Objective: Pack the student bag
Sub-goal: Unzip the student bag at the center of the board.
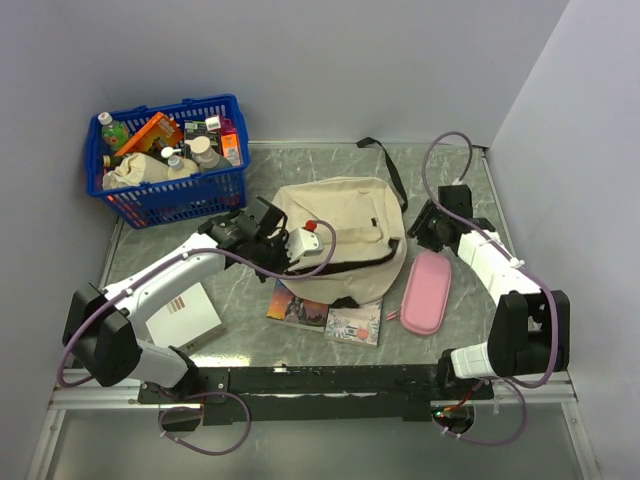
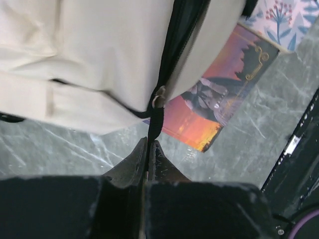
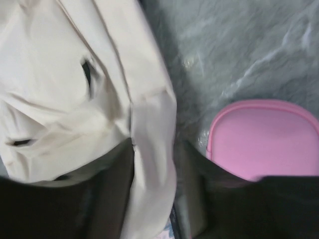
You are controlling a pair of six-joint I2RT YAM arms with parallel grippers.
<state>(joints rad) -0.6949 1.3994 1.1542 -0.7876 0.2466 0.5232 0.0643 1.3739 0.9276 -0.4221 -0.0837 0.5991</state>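
Note:
The student bag [image 1: 345, 230], a cream fabric backpack with black straps, lies in the middle of the table. My left gripper [image 1: 272, 240] is at its left side, shut on the black zipper pull strap [image 2: 155, 123]. In the left wrist view the jaws [image 2: 148, 149] pinch that strap just below the bag [image 2: 99, 55]. My right gripper [image 1: 427, 226] is at the bag's right edge. In the blurred right wrist view its fingers [image 3: 192, 172] stand apart with the bag's cream edge [image 3: 152, 149] between them. I cannot tell whether they touch it.
A pink pouch [image 1: 427, 292] lies right of the bag, also in the right wrist view [image 3: 264, 142]. Two colourful books [image 1: 325, 315] lie in front of the bag, partly under it. A white notebook [image 1: 182, 315] lies at the left. A blue basket [image 1: 215, 190] of bottles and packets stands back left.

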